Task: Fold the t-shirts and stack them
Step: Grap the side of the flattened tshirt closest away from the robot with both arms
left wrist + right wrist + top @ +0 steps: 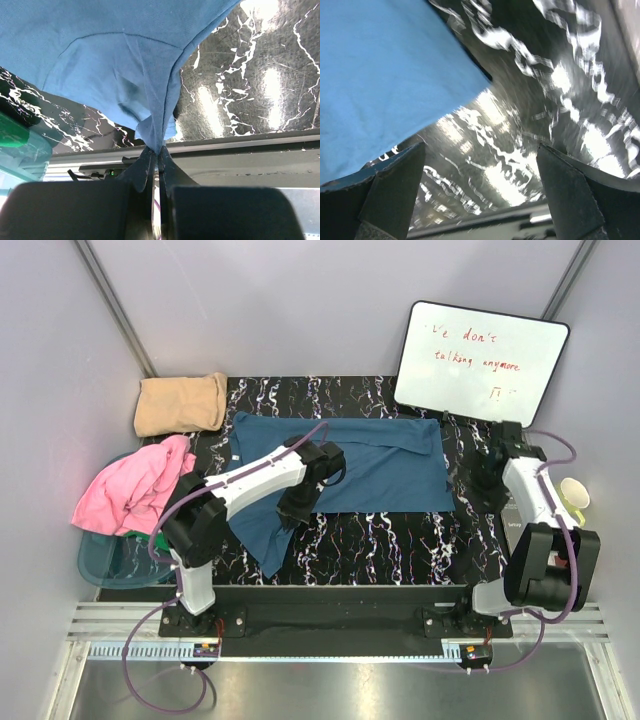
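A dark teal-blue t-shirt [370,465] lies spread across the black marbled table [380,545]. My left gripper [293,512] is shut on a pinch of its cloth near the lower left part; the pinched fold [157,132] shows in the left wrist view, with the cloth lifted into a tent. My right gripper [487,485] is open and empty just off the shirt's right edge [395,85], above bare table. A folded tan-beige t-shirt [181,403] lies at the back left. A crumpled pink t-shirt [135,490] lies at the left, with a bit of green cloth [160,537] under it.
A teal plastic bin [105,555] sits at the left under the pink shirt. A whiteboard [480,360] with red writing leans at the back right. A cup [575,498] stands at the right edge. Grey walls enclose the table.
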You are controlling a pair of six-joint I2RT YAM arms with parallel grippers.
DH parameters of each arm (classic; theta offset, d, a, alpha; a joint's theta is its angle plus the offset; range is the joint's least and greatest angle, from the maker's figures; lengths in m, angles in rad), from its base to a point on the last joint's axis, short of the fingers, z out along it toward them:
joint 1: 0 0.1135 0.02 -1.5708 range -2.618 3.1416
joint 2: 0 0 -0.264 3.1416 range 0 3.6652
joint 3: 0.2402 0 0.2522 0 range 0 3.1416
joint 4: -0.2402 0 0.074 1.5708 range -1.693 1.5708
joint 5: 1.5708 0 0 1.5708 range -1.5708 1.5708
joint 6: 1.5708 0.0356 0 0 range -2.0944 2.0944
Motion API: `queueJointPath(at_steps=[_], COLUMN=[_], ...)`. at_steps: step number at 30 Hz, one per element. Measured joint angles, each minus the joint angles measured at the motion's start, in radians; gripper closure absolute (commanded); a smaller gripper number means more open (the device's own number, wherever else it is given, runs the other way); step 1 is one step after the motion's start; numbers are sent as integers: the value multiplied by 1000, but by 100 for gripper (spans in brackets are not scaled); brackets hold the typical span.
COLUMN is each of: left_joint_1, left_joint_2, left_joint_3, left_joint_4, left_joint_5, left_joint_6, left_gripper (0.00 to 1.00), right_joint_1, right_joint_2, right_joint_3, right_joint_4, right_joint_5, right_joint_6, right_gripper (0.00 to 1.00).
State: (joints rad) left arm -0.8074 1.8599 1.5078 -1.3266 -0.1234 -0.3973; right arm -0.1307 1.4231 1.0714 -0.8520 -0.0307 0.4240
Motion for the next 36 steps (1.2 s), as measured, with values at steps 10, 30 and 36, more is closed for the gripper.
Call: queueJointPath(at_steps=[10,30,36], left_joint_1=[-9,-9,-9], left_joint_2=[-10,-59,-73], left_joint_3=[-34,-16,19], left_joint_4=[-7,-10,-12], left_joint_5=[1,-21,-40], left_joint_6=[0,-4,-14], left_gripper=[100,100,100], right_joint_1=[-89,-92,-92], right_joint_2=[60,255,275], right_joint_3=[-142,-167,-167], right_joint_4=[60,282,326], right_joint_5=[-232,-302,-313], right_joint_6=[139,230,222], right_gripper=[14,66,90])
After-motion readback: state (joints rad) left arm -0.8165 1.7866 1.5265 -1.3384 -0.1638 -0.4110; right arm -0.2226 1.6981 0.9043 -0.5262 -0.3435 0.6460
